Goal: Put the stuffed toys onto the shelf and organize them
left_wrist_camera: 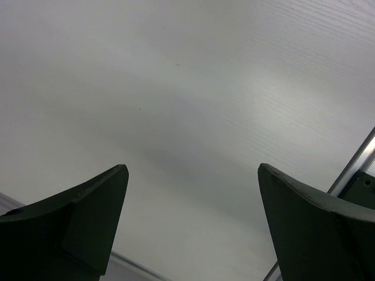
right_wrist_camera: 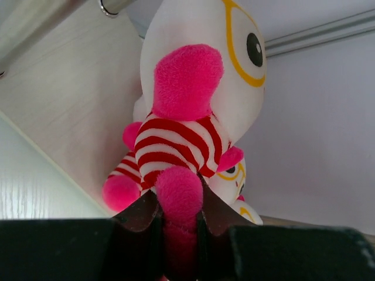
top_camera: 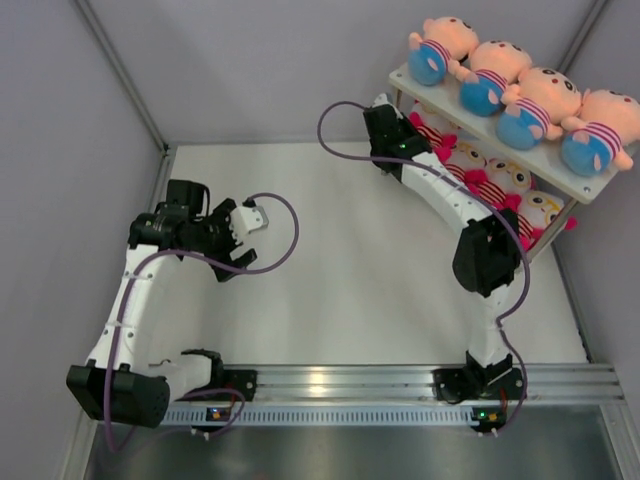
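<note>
The right arm stretched toward the far right corner of the tabletop (top_camera: pixel 330 260), its claw (right_wrist_camera: pixel 179 211) pinching a limb of a hot-pink doll (right_wrist_camera: pixel 181 134) on the lower tier of the shelf (top_camera: pixel 545 163). The left arm bent near the left edge, its claw (left_wrist_camera: pixel 192 170) spread wide.

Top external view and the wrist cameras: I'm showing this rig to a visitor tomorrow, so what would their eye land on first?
Four peach dolls lying in a row on the top board of the shelf, far right, stand out first, with hot-pink dolls packed on the tier below. In the right wrist view, the right gripper pinches a pink limb of a striped hot-pink doll. The left gripper hangs open over the white table.
</note>
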You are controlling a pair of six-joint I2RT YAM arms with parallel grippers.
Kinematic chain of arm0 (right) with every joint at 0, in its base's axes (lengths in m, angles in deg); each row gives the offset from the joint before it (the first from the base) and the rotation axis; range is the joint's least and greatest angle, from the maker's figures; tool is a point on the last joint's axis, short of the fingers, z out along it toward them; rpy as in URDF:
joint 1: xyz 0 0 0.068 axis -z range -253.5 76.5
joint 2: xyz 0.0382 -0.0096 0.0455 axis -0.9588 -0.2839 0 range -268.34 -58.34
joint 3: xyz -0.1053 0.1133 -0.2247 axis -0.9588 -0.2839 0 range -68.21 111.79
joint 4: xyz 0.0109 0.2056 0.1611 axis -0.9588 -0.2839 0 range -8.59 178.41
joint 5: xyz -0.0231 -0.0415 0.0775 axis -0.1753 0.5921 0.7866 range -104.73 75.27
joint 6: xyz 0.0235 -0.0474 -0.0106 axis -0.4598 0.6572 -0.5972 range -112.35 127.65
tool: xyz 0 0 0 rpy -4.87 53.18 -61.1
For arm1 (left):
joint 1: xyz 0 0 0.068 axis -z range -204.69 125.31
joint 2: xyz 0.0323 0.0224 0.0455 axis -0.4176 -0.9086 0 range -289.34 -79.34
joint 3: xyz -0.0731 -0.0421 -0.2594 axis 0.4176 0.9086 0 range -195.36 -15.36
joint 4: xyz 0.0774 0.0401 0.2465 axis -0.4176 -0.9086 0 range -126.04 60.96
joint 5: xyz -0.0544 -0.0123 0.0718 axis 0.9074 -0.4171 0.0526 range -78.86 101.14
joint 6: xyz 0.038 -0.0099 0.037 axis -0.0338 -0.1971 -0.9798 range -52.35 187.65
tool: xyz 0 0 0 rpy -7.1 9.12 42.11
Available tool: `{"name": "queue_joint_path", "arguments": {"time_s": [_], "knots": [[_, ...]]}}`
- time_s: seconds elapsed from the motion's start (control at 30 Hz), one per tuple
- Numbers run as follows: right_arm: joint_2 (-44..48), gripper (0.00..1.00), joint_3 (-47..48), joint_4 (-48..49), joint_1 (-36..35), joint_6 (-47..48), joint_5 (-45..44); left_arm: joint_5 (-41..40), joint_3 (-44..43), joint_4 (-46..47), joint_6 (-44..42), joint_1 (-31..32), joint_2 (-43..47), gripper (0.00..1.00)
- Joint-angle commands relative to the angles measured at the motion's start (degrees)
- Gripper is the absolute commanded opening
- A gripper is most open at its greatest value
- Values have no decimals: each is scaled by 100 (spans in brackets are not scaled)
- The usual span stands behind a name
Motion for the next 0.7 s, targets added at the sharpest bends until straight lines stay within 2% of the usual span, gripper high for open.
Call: {"name": "queue_joint_path", "arguments": {"time_s": [0.0,0.13,0.27,0.4,0.53,0.57,0.67], "knots": [[-497,4,668,-313,219,-377,-170,-55,82,173,-65,5,94,98],[-665,5,609,-60,307,-650,-126,-134,117,173,-100,5,103,98],[-788,8,635,433,316,-537,-187,-213,144,173,-153,5,59,98],[-1007,15,776,504,342,-510,-223,-257,161,173,-197,5,32,98],[-1227,31,767,355,342,-615,-91,-240,188,173,-241,5,-73,98],[-1245,40,776,346,342,-633,-99,-231,196,164,-232,5,-73,98],[-1228,52,723,398,342,-651,14,-205,222,173,-249,5,-108,98]]}}
